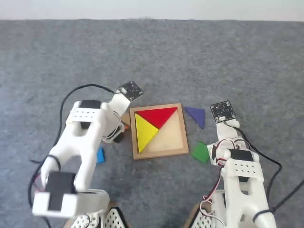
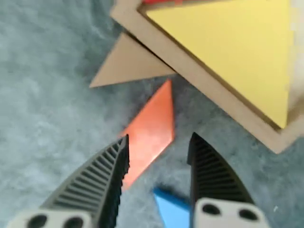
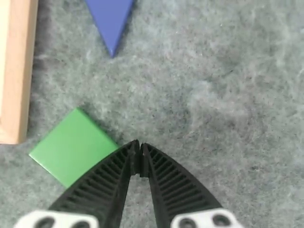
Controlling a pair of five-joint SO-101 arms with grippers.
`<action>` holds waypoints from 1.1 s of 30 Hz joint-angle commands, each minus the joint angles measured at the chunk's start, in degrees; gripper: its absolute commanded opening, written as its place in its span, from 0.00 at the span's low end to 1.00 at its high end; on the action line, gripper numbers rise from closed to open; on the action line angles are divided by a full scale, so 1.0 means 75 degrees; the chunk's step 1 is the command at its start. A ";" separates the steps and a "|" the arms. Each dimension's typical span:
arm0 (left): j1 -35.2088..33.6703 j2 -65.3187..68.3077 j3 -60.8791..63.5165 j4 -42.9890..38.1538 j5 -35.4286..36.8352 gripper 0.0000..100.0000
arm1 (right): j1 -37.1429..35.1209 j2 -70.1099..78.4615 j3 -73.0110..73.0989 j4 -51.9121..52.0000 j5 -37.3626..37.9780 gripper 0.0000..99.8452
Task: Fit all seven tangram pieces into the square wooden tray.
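Holding left pincer (image 2: 159, 137) spread wide over orange piece (image 2: 149, 128) lying just outside tray's (image 1: 159, 152) left edge; risking snagging neighbouring blue piece (image 2: 172, 210) on closing. Resting right pincer (image 3: 137, 143) pressed shut beside green square (image 3: 71, 152).

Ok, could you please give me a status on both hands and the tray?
Left hand open over orange piece. Right hand shut beside green piece. Tray holds red triangle, yellow triangle.
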 commanded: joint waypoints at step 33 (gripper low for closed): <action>-0.0809 0.1442 -0.4050 0.2555 -0.0352 0.13 | -0.0041 -0.0205 -0.0047 -0.0111 0.0105 0.01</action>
